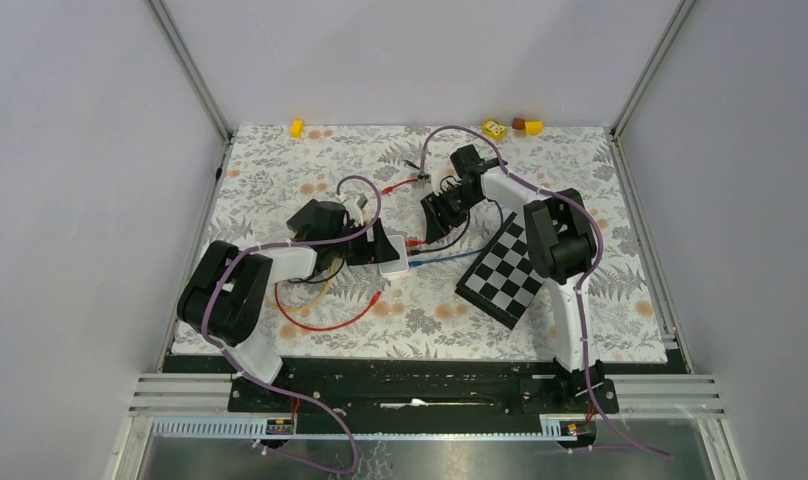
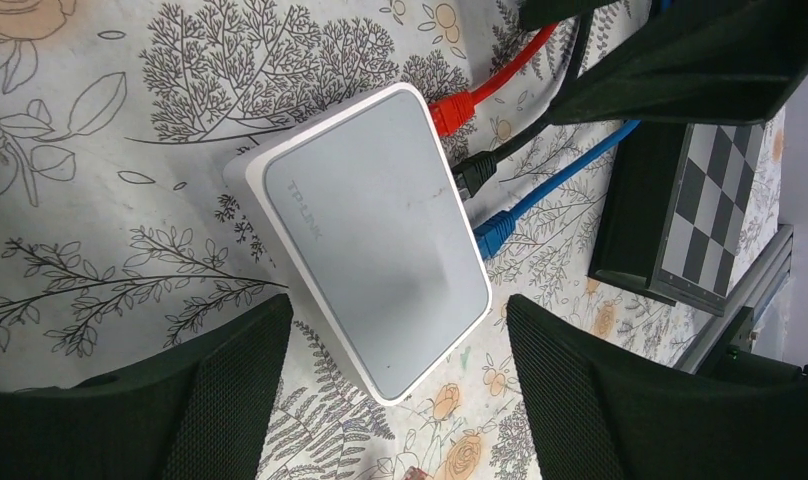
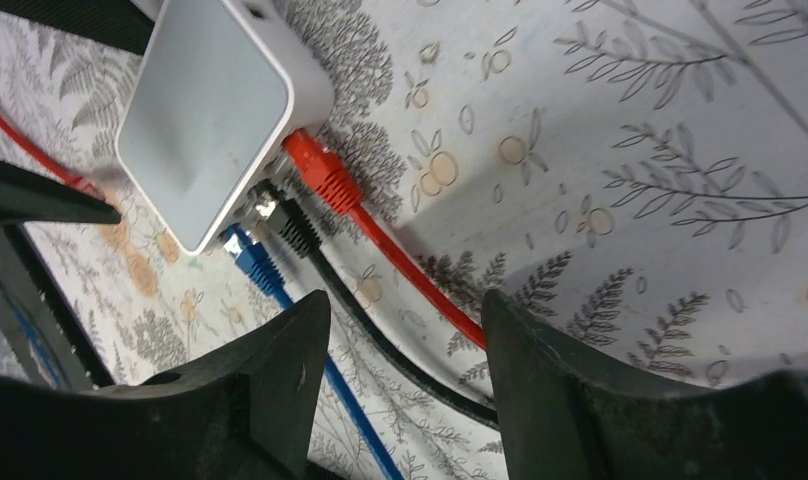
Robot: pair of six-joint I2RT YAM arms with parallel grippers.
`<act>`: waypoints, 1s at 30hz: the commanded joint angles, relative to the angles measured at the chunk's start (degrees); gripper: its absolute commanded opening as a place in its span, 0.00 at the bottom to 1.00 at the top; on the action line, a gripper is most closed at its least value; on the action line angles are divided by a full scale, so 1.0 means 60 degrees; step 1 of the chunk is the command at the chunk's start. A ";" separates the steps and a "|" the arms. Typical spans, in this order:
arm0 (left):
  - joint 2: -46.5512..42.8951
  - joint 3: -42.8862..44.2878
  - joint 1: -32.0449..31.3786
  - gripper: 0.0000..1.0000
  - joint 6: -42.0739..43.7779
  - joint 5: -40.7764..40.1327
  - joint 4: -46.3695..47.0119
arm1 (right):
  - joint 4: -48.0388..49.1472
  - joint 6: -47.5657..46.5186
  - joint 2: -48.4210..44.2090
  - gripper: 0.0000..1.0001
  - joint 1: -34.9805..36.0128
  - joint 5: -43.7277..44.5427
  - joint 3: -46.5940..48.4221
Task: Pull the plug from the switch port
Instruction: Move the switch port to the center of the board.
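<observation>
White rectangular plastic switch (image 2: 375, 240) lay flat on the floral-print cloth (image 1: 280, 170), mid-table, just left of a black-and-white checkerboard panel (image 1: 502, 272). Three plugs sat in ports along one side of the switch, side by side: red plug (image 3: 320, 170), black plug (image 3: 295, 225), blue plug (image 3: 252, 258). All three looked seated, none out.

Left gripper (image 2: 400, 400) was over the switch's end away from the ports, jaws spread wide, one finger on each side of the casing. A sliver of cloth showed between the casing and the port-side finger; contact on the other side could not be told.

Right gripper (image 3: 400, 340) was low over the cables a little back from the plugs, jaws spread, pinching nothing. The red cable (image 3: 420, 280) and black cable (image 3: 380, 350) ran through the gap between its fingers. Its fingertips were clear of the plugs.
</observation>
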 commanded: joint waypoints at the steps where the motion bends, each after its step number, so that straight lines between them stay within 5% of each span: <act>1: 0.0312 0.0125 -0.0072 0.80 -0.0062 0.0002 0.0082 | -0.1302 -0.0569 0.0331 0.64 -0.0037 -0.0481 0.0087; 16: 0.0605 0.0651 -0.0099 0.77 0.0747 -0.0148 -0.0253 | -0.1141 0.0606 0.1339 0.57 -0.0033 -0.2607 0.0534; 27: 0.0665 0.0741 -0.0104 0.77 0.1104 -0.0202 -0.0258 | -0.1130 0.0570 0.1560 0.55 -0.0115 -0.3006 0.0590; 30: 0.0426 0.0681 -0.0102 0.84 0.1524 -0.0379 -0.0251 | -0.1133 0.0555 0.1421 0.55 -0.0348 -0.2637 0.0679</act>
